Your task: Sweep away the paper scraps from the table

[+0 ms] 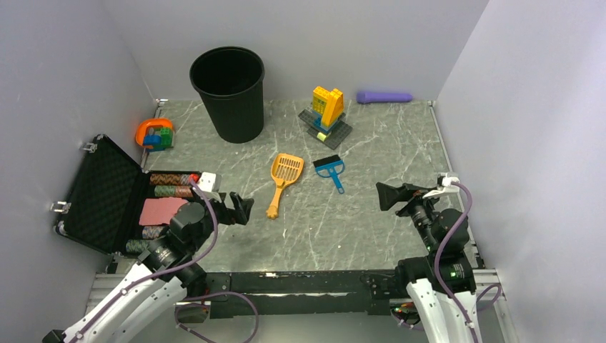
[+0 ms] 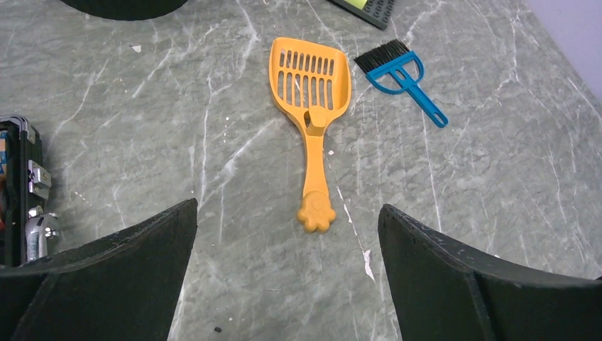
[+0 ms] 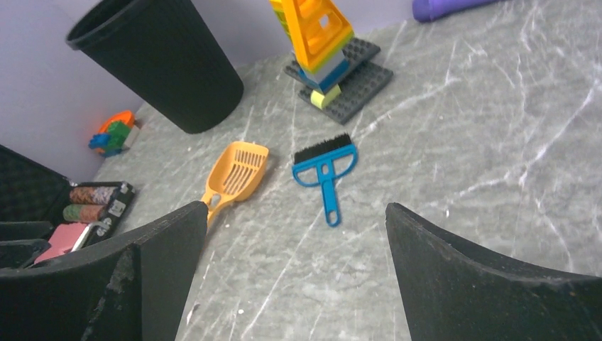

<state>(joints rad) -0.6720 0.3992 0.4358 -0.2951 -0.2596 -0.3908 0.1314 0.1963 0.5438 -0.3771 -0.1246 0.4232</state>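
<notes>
A few small white scraps show on the grey-green marble table (image 1: 386,221), so sweeping doesn't look done. The orange slotted plastic scoop (image 2: 312,121) and small blue brush (image 1: 329,166) lie loose. The left gripper (image 1: 245,209) and right gripper (image 1: 386,195) gape open, empty.

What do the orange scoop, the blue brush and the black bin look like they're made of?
Orange scoop: moulded plastic by the look, smooth, slight sheen, slots and paw-shaped handle end in one piece. Blue brush: glossy plastic frame and handle, black bristles, fibre unclear. Black bin: probably plastic, matt, finely textured wall.
</notes>
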